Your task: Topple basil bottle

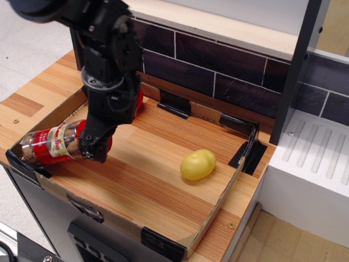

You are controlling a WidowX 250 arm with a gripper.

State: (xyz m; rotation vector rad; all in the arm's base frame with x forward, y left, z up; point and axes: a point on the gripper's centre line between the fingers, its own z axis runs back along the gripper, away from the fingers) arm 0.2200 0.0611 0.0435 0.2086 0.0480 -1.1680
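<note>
Fingers (97,148) point down at the lid end of the basil bottle (52,145); whether they are spread, closed or pinching the lid I cannot tell, dark housing blocks the tips

Only one view, observation.image:
- gripper (95,150) low over the tray (180,244), touching or just beside the bottle's red lid, contact unclear
- basil bottle lies on its side at the left end of the tray floor, base toward the left wall, lid toward the middle, so toppling looks done
- yellow lemon-like fruit (198,164) sits right of centre, well apart from the bottle
- red tomato (140,98) mostly hidden behind the arm, just a sliver shows

Handling, my guess: rigid clear jar, light, smooth sides so it can slip and roll now that it is lying down; probably breakable if glass, can't confirm. Best hold is across the body near the label or around the wide lid

Hard to see: fingertips, lid edge, bottle base against the cardboard wall, label text too small
</note>
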